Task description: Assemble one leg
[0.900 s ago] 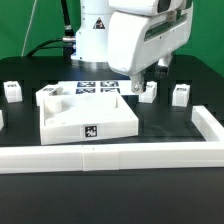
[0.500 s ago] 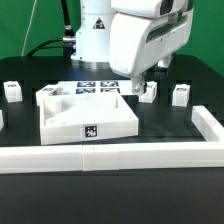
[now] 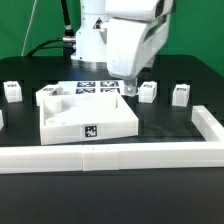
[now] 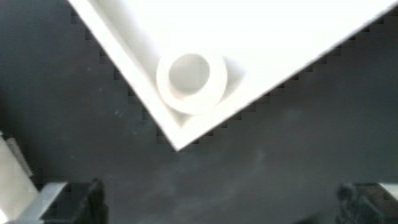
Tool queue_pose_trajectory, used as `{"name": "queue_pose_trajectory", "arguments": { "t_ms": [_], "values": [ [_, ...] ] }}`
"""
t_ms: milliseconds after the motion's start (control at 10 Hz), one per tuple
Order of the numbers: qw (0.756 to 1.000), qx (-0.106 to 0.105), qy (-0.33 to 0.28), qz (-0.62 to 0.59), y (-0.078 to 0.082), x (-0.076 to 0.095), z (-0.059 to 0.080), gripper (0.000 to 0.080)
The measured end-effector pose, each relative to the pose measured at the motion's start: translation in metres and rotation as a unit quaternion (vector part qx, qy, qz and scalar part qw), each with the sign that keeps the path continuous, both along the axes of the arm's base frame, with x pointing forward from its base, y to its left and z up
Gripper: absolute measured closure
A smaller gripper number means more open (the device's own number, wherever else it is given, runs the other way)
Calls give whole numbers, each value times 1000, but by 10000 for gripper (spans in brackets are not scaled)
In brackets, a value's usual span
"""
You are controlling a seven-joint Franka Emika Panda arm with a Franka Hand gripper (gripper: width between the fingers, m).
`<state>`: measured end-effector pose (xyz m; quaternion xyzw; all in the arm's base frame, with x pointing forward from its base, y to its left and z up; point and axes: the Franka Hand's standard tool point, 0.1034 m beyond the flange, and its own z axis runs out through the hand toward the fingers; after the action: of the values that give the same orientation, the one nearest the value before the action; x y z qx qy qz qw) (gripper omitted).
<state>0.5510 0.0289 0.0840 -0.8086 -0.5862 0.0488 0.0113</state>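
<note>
The gripper (image 3: 130,89) hangs over the near right corner of the tray (image 3: 60,124), open and empty, probably lining up on that corner. The nearest leg (image 3: 147,92) stands ungrasped just to the exterior view's right. Only the wrist view shows the corner's round socket (image 4: 189,82) and the parted fingertips (image 4: 71,200), while only the exterior view shows the leg.

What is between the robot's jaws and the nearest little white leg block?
Nothing visible. The jaws hang open over a corner of the large white square tray, and the nearest small white plastic leg block stands just to the exterior view's right, with only bare black table between.
</note>
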Motion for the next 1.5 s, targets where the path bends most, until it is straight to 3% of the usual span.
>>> {"name": "queue_pose_trajectory", "arguments": {
  "t_ms": [100,200,700,1100,1500],
  "values": [
    [999,14,-5,42,-14,-7,-4,150],
    [999,14,1,36,-24,-13,-7,150],
    [997,17,-1,73,-25,-16,-12,150],
    [973,36,-1,230,-58,-47,-26,150],
    [979,35,11,202,-61,-51,-28,150]
  ]
}}
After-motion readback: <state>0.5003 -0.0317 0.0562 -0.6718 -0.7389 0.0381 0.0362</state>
